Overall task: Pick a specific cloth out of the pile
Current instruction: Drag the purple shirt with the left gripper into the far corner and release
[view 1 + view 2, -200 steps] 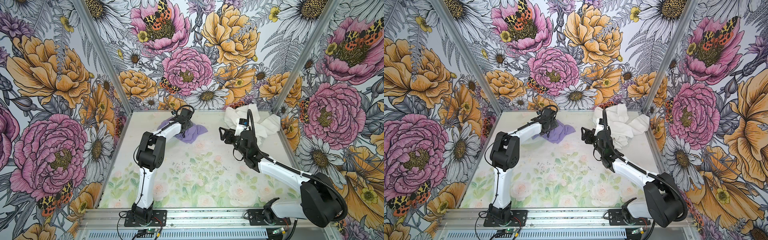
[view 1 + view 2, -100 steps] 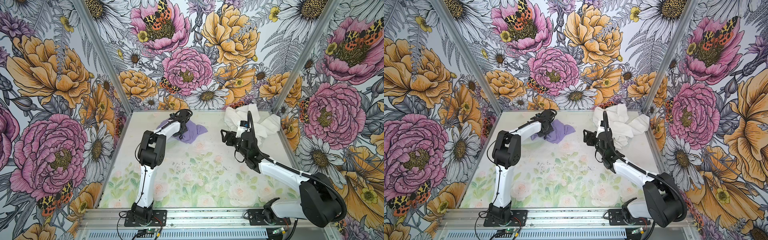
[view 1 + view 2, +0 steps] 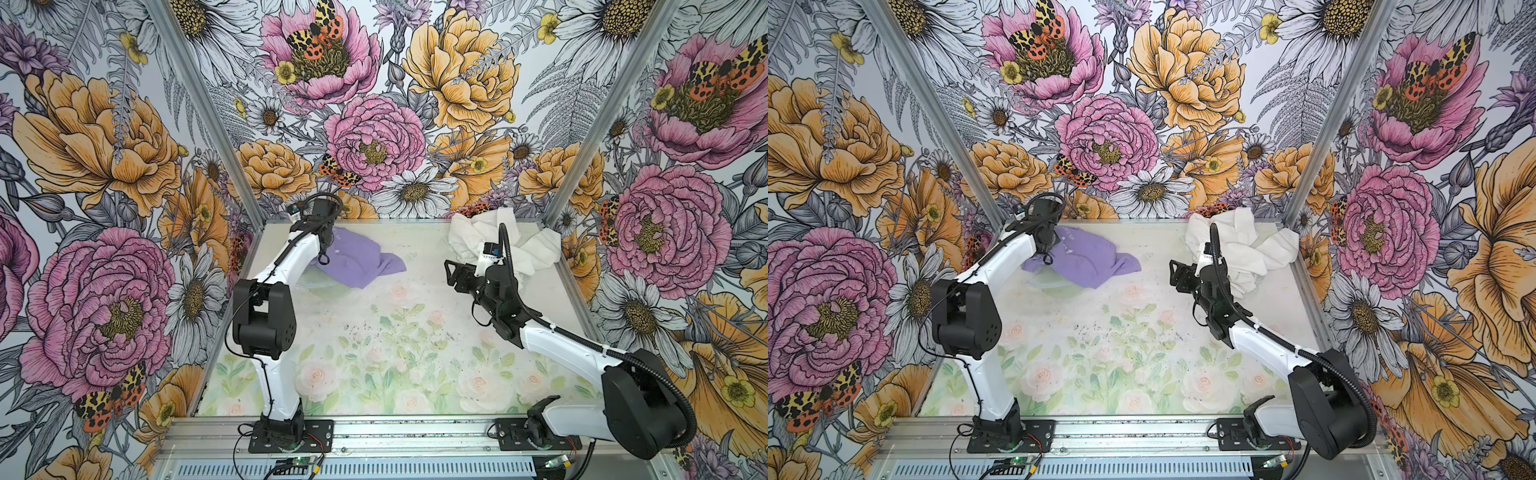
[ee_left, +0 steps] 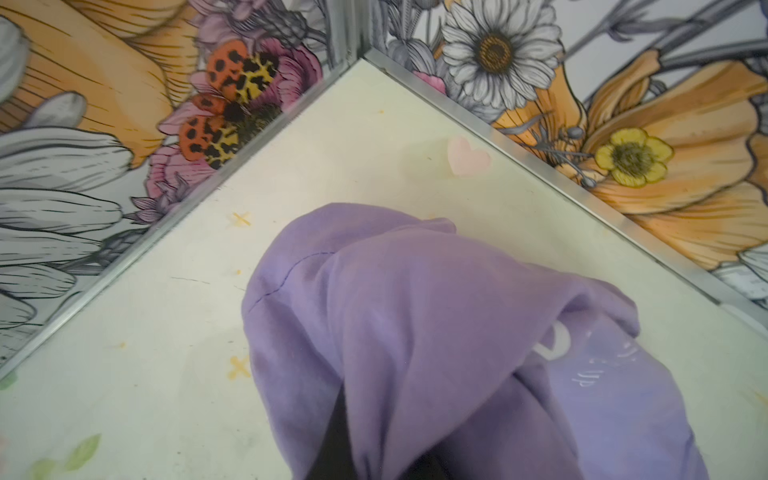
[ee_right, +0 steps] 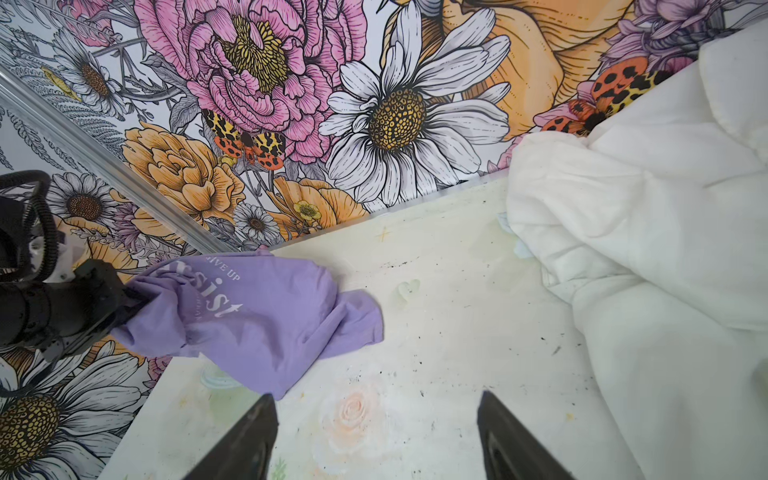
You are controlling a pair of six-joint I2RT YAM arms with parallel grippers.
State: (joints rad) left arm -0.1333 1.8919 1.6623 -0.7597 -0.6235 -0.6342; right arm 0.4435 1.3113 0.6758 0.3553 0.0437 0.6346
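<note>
**Cloth** (image 3: 359, 262): lavender-purple, soft and crumpled, with white lettering (image 5: 216, 299). We find it on the far left part of the surface (image 3: 395, 332), close to the back wall (image 3: 374, 137) and the rear left corner. In both top views the cloth (image 3: 1090, 262) spreads from that corner toward the middle, with one flap trailing out to the right.

**Left hand** (image 3: 323, 258): closed together and clamped on the cloth at its left edge. In the right wrist view we see the fabric gather into tight creases where the dark fingers (image 5: 129, 303) pinch it. In the left wrist view the cloth (image 4: 415, 332) bunches over the hand and hides nearly all of it. Only a dark sliver shows between the folds.

**Right hand** (image 3: 451, 272): jaws apart and empty, over bare surface. We place it between the cloth and the pile, well apart from the cloth and just beside the pile. Its own camera shows the two dark fingertips (image 5: 266, 415) framing a printed rose and scattered dark specks.

**Pile** (image 3: 473, 232): several white cloths heaped in soft folds in the far right corner, against the back wall and well apart from the cloth. A stretch of bare surface separates the two. In both top views the right arm's black cable (image 3: 1216, 245) crosses in front of the pile (image 3: 1250, 245).

**Surround**: floral walls on three sides, and a pale surface printed with roses.
</note>
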